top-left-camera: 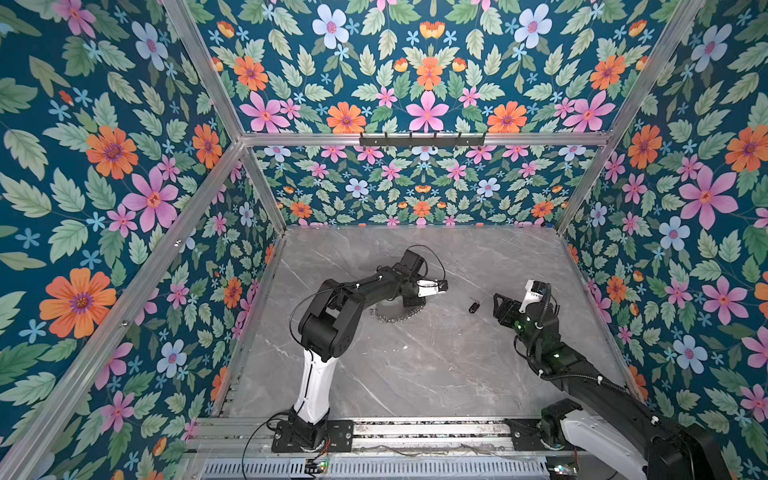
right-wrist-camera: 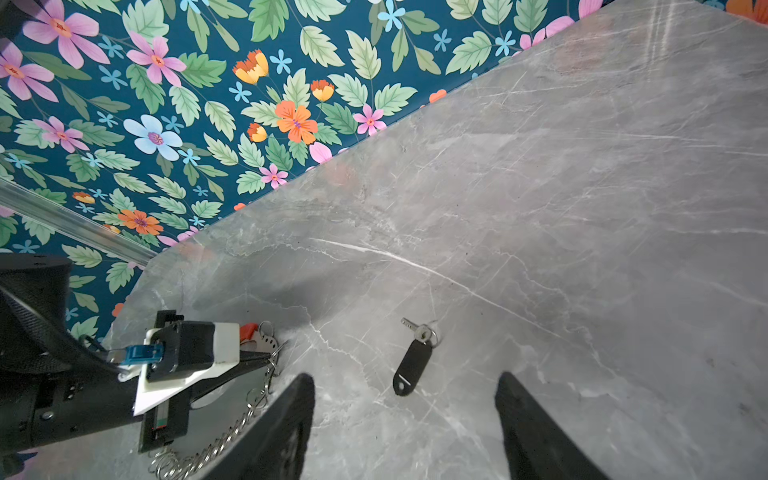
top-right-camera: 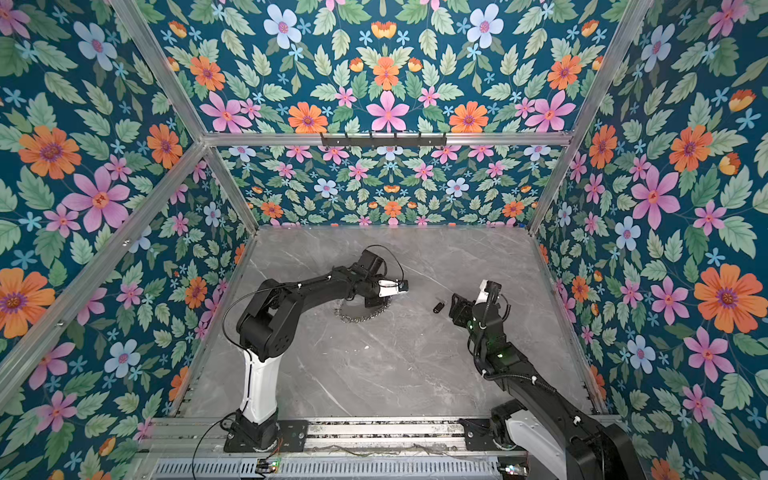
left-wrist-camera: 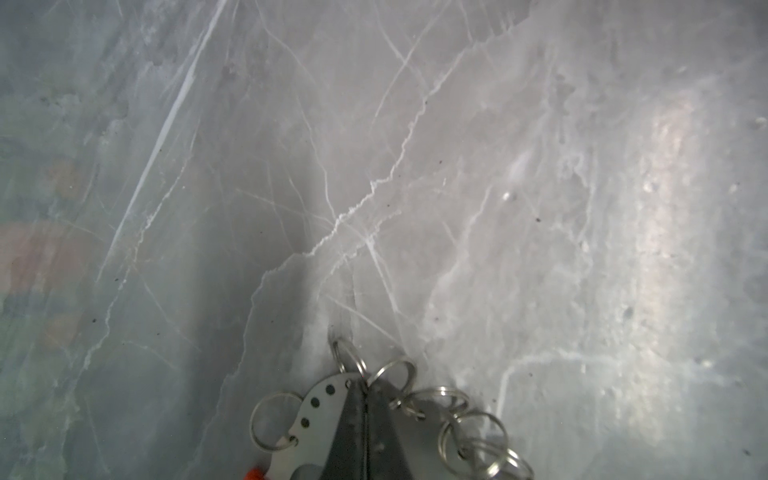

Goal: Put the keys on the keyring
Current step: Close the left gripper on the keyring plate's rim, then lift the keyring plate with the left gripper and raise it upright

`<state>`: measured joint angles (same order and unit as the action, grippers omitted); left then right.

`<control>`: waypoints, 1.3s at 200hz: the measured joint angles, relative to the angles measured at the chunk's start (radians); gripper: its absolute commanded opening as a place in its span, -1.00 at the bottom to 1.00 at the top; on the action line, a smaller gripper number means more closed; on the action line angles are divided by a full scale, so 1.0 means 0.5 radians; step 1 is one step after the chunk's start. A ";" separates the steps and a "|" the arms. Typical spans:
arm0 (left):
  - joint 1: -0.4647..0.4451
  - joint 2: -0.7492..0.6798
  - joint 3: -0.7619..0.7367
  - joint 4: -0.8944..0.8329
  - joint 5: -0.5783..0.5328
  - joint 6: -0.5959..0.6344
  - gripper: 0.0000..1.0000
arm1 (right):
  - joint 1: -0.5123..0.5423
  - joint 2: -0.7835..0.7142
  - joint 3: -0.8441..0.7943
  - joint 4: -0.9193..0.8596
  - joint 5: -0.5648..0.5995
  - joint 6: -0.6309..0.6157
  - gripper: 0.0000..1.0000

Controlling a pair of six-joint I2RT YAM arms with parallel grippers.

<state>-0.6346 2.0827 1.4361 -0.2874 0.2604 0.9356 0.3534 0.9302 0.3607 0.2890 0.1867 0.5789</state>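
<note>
The keyring [top-left-camera: 397, 316] [top-right-camera: 358, 316] lies on the marble table, a silver hoop fringed with small steel loops and partly hidden under my left arm. My left gripper [top-left-camera: 443, 286] [top-right-camera: 404, 286] [left-wrist-camera: 364, 384] is shut on the keyring's rim [left-wrist-camera: 320, 399], its fingertips pinched together where a small loop [left-wrist-camera: 351, 359] hangs. A bit of red plastic [left-wrist-camera: 254, 473] shows beside the fingers. The keys [top-left-camera: 474, 306] [top-right-camera: 437, 307] [right-wrist-camera: 412, 368], a black oblong fob with a small silver key, lie flat between the two arms. My right gripper [top-left-camera: 496, 306] [top-right-camera: 454, 308] [right-wrist-camera: 405, 375] stands open, the fob just ahead of its fingertips.
The grey marble table [top-left-camera: 415, 374] is closed in by floral walls on three sides, with aluminium posts at the corners. A black hook rail [top-left-camera: 422, 140] hangs on the back wall. A metal mounting rail [top-left-camera: 428, 432] runs along the front edge.
</note>
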 measured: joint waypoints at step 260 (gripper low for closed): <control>-0.002 -0.277 -0.317 0.219 0.094 -0.301 -1.00 | 0.000 0.011 -0.012 0.002 0.001 0.001 0.39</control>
<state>-0.6357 1.9442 1.2774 -0.1780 0.3073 0.7853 0.3534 0.9356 0.3546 0.2901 0.1871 0.5793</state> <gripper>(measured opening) 0.050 0.696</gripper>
